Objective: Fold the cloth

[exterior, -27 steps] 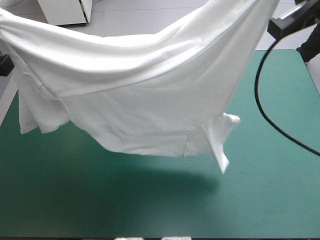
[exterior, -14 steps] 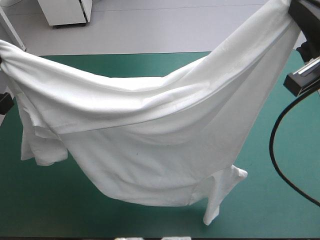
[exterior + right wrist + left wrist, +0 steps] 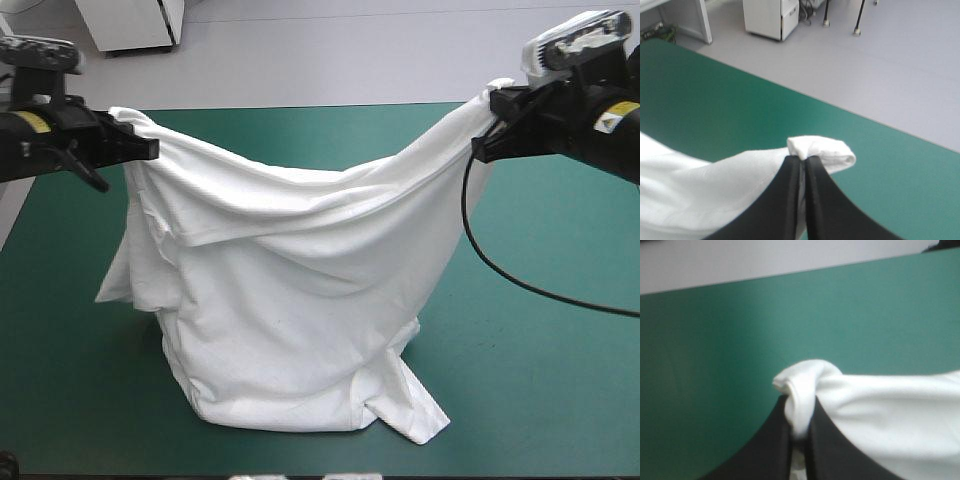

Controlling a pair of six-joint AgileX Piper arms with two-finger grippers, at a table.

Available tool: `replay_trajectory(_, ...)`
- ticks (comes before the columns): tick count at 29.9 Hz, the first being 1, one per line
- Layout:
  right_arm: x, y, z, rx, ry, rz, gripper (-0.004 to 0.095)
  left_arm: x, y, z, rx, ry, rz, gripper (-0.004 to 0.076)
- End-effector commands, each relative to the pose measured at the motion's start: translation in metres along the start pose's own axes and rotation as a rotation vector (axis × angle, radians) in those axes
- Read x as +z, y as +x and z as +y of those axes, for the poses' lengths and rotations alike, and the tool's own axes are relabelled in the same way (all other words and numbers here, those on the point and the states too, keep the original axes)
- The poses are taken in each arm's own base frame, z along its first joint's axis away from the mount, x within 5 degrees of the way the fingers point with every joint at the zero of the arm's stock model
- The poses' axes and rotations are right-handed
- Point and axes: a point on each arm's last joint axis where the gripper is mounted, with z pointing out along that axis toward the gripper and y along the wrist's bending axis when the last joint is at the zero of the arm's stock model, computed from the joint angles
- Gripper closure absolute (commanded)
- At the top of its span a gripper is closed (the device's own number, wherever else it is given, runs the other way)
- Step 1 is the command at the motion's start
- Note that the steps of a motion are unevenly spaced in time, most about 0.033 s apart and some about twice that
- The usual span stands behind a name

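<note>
The white T-shirt (image 3: 290, 300) hangs stretched between my two grippers, sagging in the middle, its lower part resting on the teal-green table near the front edge. My left gripper (image 3: 148, 150) is shut on one upper corner at the table's left. My right gripper (image 3: 482, 148) is shut on the other corner at the right. In the left wrist view a bunched fold of T-shirt (image 3: 805, 390) pokes out between the black fingers (image 3: 770, 445). The right wrist view shows a small fold of T-shirt (image 3: 822, 150) pinched at the fingertips (image 3: 790, 172).
The table's far edge (image 3: 320, 107) runs just behind the raised T-shirt. Bare teal-green cover (image 3: 560, 380) lies to the right and a strip (image 3: 60, 360) to the left of it.
Both grippers have come down and forward from high up. The T-shirt dropped with them; its lower part now lies on the table instead of hanging free.
</note>
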Motion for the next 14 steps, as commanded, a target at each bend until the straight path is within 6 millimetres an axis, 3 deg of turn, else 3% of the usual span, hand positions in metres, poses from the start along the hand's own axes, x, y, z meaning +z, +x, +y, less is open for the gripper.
replay_trajectory(1, 0.026, -0.002, -0.010, 0.015, 0.030, -0.044, 0.0921, 0.020, -0.005, 0.000, -0.012, 0.020, 0.029, 0.0733)
replay_trajectory(9, 0.128, 0.026, -0.039, 0.016, 0.066, 0.054, 0.0921, 0.124, -0.013, 0.012, -0.015, 0.016, 0.067, 0.0733)
replay_trajectory(14, 0.181, 0.050, -0.059, -0.006, 0.107, 0.094, 0.0921, 0.180, -0.017, 0.017, -0.033, 0.034, 0.005, 0.0733)
